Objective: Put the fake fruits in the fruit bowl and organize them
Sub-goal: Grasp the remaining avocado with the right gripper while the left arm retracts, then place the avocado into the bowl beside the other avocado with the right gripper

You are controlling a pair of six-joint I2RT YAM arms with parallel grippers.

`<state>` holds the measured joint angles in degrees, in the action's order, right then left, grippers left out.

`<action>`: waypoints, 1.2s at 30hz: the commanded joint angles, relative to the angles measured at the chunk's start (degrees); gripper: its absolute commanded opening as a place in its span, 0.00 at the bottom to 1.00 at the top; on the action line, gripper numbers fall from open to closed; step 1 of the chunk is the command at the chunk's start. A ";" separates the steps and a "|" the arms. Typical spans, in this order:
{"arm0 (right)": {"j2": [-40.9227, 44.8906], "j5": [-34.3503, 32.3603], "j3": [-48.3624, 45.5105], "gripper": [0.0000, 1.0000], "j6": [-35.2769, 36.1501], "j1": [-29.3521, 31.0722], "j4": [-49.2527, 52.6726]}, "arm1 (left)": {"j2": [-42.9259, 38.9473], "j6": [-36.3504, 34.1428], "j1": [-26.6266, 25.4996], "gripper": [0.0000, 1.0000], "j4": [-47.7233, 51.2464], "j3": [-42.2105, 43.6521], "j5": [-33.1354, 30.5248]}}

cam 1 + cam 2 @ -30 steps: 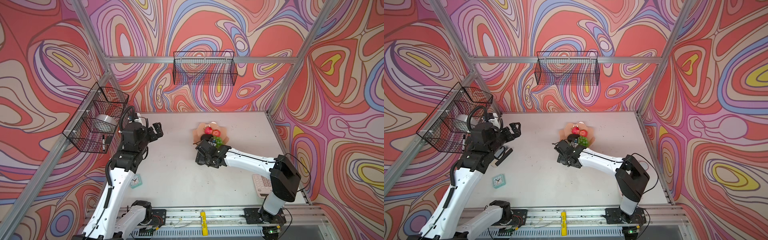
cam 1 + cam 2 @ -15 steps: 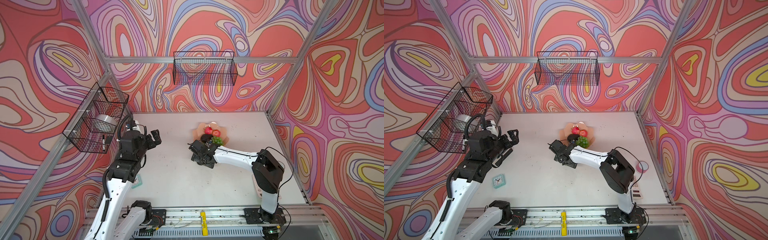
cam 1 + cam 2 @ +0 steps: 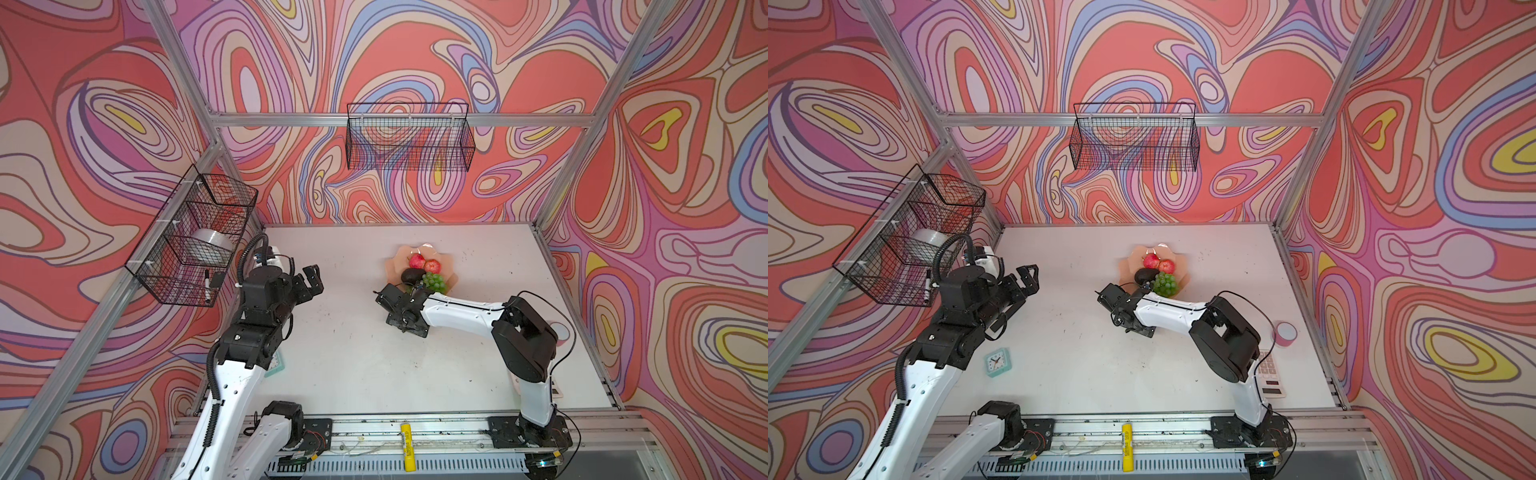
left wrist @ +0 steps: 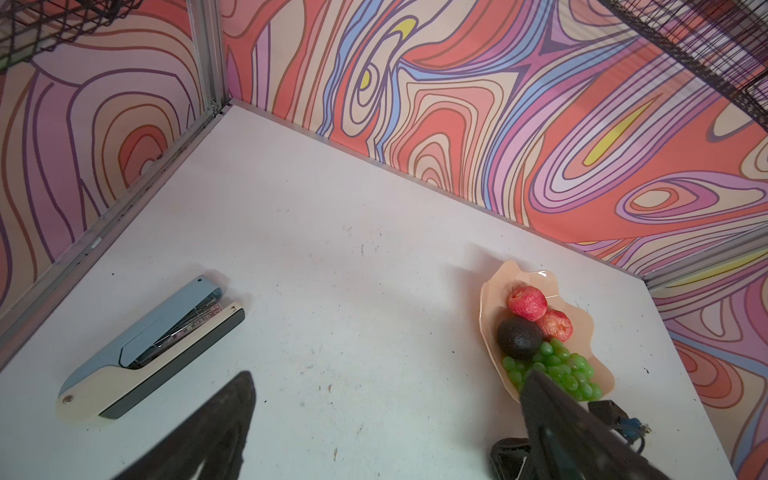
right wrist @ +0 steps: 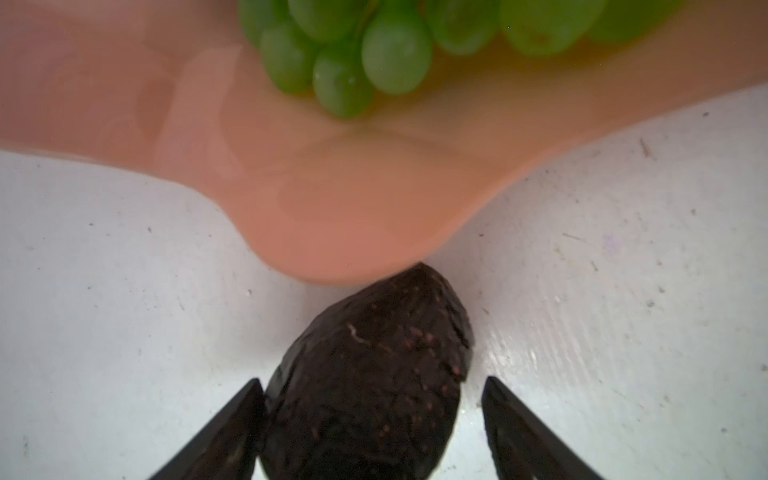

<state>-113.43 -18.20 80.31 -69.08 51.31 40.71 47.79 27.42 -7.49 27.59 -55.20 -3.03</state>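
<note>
1. Right wrist view: an avocado [image 5: 370, 382] lies on the worktop [image 5: 104, 270] between the fingers [image 5: 224, 432] of the right claw [image 5: 372, 379]. One finger touches its skin and the other stands just clear, so the claw is open around it, not clamped.
2. Straight ahead of that claw, the avocado's narrow tip meets the rim of the bowl [image 5: 332, 199]. Further ahead, inside the bowl, lie the grapes [image 5: 374, 45].
3. In both top views the bowl also carries a second avocado [image 3: 412, 275] beside the grapes. A red apple [image 3: 417, 261] and another apple [image 3: 432, 266] sit farthest from the right claw, and all the fruit is bunched together.
4. The left claw [image 3: 314, 281] hangs above the worktop, well apart from the bowl, with its fingers spread wide open.
5. In the left wrist view a stapler [image 4: 153, 345] lies flat on the worktop ahead of the left claw.
</note>
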 commanded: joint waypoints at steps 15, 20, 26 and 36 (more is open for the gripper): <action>7.49 -1.66 -5.87 0.40 7.97 2.03 -0.36 | -0.78 0.05 0.28 1.00 0.62 0.36 -0.83; 17.37 -2.73 -5.44 0.37 11.82 4.23 8.29 | -0.42 -0.08 0.28 1.00 0.35 -0.26 -1.11; 24.40 0.25 2.68 0.36 21.73 0.20 14.18 | 0.76 -0.25 0.28 1.00 -0.52 -0.44 -1.63; 8.38 6.59 15.23 0.36 37.41 -13.23 4.81 | 1.43 1.01 0.37 1.00 -0.87 -0.52 -0.93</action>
<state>-100.07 -13.37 93.38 -38.35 39.92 47.77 49.25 27.73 -7.49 27.53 -54.96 -3.68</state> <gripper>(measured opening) 0.500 0.994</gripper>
